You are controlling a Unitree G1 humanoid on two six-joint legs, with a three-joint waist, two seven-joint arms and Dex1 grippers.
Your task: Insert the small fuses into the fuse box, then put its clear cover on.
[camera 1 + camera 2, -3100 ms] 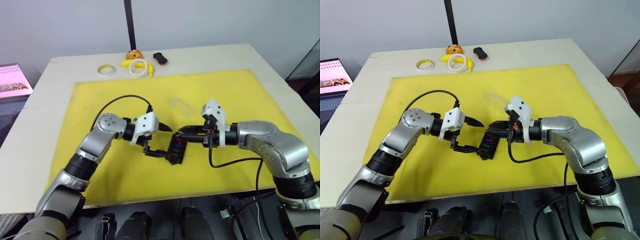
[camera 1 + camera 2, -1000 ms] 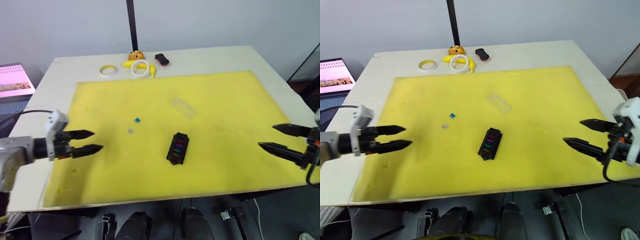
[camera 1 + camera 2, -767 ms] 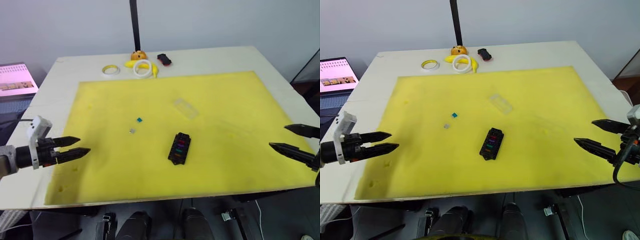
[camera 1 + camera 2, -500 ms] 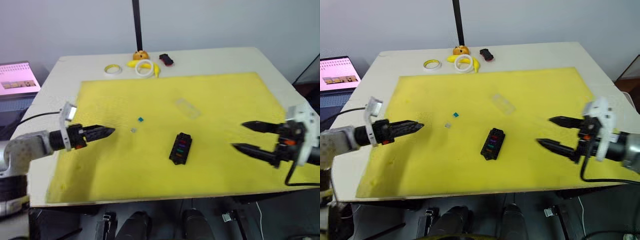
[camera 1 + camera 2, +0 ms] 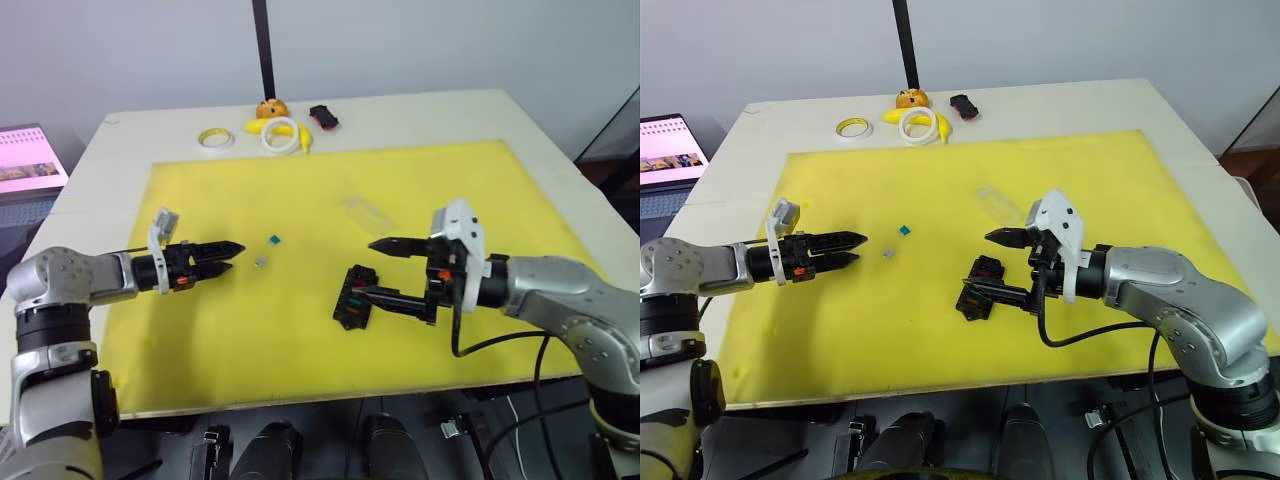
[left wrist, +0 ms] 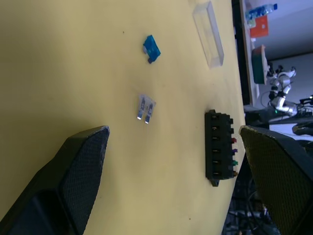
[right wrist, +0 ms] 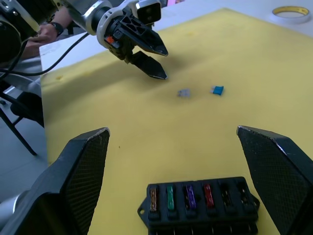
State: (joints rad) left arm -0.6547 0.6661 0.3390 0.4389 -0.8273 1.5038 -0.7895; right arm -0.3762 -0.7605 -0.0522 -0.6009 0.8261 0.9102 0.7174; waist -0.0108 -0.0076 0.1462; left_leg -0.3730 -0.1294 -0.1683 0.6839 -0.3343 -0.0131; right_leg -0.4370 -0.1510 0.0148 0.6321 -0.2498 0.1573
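1. Head views: the fuse box (image 5: 356, 297), a ribbed black block, lies on the yellow foam mat (image 5: 200, 330). The right gripper (image 5: 372, 268) gapes wide just beside the box. The left gripper (image 5: 232, 257), fully open, points at the grey fuse (image 5: 261, 262); the teal fuse (image 5: 275, 239) and the clear cover (image 5: 366, 214) lie beyond the box.
2. Left wrist view: textured black fingers (image 6: 80, 161) stand wide; the grey fuse, with two metal blades, lies just beyond their tips. The box's slot contents are hard to read.
3. Right wrist view: brown, green, purple and red fuses sit in the box's slots; the box's near edge is cut off.
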